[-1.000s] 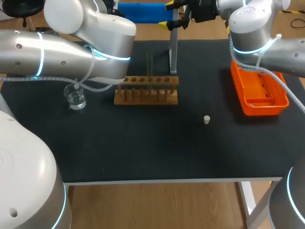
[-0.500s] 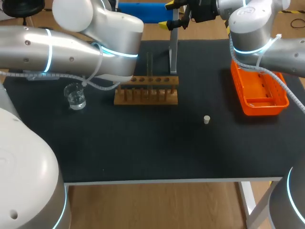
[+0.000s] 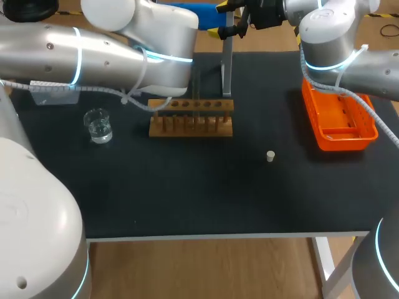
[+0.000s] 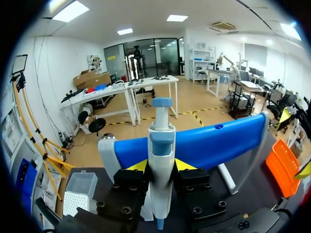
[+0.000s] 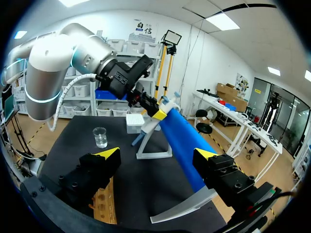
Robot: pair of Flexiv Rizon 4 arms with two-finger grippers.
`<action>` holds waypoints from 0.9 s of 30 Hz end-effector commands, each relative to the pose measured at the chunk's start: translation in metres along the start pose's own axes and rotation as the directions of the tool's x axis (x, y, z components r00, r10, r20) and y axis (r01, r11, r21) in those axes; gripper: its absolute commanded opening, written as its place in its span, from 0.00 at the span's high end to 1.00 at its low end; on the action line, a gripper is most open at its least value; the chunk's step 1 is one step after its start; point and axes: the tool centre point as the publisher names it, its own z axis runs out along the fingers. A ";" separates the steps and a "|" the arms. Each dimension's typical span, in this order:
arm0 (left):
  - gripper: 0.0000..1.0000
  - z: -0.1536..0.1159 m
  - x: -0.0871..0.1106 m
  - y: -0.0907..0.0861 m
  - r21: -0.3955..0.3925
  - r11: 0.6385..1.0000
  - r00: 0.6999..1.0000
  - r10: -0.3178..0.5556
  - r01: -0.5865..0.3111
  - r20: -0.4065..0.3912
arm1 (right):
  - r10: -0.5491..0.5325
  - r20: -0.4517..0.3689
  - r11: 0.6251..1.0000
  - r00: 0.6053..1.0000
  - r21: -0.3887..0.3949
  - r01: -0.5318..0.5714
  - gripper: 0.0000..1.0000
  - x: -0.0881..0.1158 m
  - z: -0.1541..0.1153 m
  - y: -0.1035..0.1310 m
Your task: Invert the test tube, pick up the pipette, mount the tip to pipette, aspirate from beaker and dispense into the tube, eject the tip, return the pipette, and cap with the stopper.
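Both fingers of the left pincer (image 4: 161,167) are clamped on the pipette (image 4: 161,141) at the stand (image 3: 227,68) behind the rack (image 3: 191,117). The right pincer (image 5: 158,155) gapes wide, also behind the rack. A test tube (image 3: 196,93) stands upright in the rack, with the beaker (image 3: 98,125) on the surface (image 3: 187,187) to the rack's left, the stopper (image 3: 270,156) to its front right and the orange tray (image 3: 340,118) farther right.

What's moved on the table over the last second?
The left arm shifted rightward and toward the table's far side, clearing the beaker it had partly covered. The left gripper is shut on the pipette. The right arm, rack, stopper, orange tray and beaker stayed put.
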 end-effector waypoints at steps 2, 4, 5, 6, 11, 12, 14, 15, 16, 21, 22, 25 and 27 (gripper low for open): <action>1.00 0.005 0.002 -0.003 -0.038 0.999 1.000 0.001 -0.001 0.005 | 0.001 -0.003 1.000 1.000 0.002 -0.001 0.00 -0.001 -0.001 0.000; 1.00 0.006 0.003 -0.002 -0.044 0.999 1.000 -0.001 0.001 0.003 | 0.001 -0.003 1.000 1.000 0.002 -0.001 0.00 -0.001 -0.001 0.000; 1.00 0.006 0.003 -0.002 -0.049 0.999 1.000 -0.002 0.002 0.002 | 0.001 -0.003 1.000 1.000 0.002 -0.001 0.00 -0.001 -0.001 0.000; 1.00 0.006 0.003 -0.001 -0.053 0.999 1.000 -0.006 0.006 0.000 | 0.001 -0.003 1.000 1.000 0.002 -0.001 0.00 -0.001 -0.001 0.000; 0.00 0.005 0.004 0.001 -0.062 0.998 1.000 -0.023 0.024 0.010 | 0.001 -0.003 1.000 1.000 0.002 -0.001 0.00 -0.001 -0.001 0.000; 0.00 0.002 0.005 0.001 -0.061 0.998 1.000 -0.024 0.025 0.010 | 0.001 -0.003 1.000 1.000 0.002 -0.001 0.00 -0.001 -0.001 0.000; 0.00 -0.003 0.006 0.002 -0.060 0.998 1.000 -0.027 0.027 0.009 | 0.001 -0.003 1.000 1.000 0.002 -0.001 0.00 -0.001 -0.001 0.000; 0.00 -0.005 0.007 0.003 -0.059 0.998 1.000 -0.027 0.028 0.010 | 0.001 -0.003 1.000 1.000 0.002 -0.001 0.00 -0.001 -0.001 0.000; 0.00 -0.007 0.007 0.003 -0.059 0.998 1.000 -0.028 0.029 0.010 | 0.001 -0.003 1.000 1.000 0.002 -0.001 0.00 -0.001 -0.001 0.000; 0.00 -0.022 0.012 0.007 -0.055 0.998 0.999 -0.036 0.036 0.006 | 0.001 -0.003 1.000 1.000 0.002 -0.001 0.00 -0.001 -0.001 0.000; 0.00 -0.025 0.012 0.007 -0.054 0.998 0.999 -0.037 0.037 0.005 | 0.001 -0.003 1.000 1.000 0.002 -0.001 0.00 -0.001 -0.001 0.000; 0.00 -0.038 0.015 0.010 -0.051 0.998 0.999 -0.039 0.039 -0.011 | 0.001 -0.003 1.000 1.000 0.002 -0.001 0.00 -0.001 -0.001 0.000; 0.00 -0.047 0.017 0.012 -0.042 0.999 0.999 -0.033 0.032 -0.032 | 0.001 -0.003 1.000 1.000 0.002 -0.001 0.00 -0.001 -0.001 0.000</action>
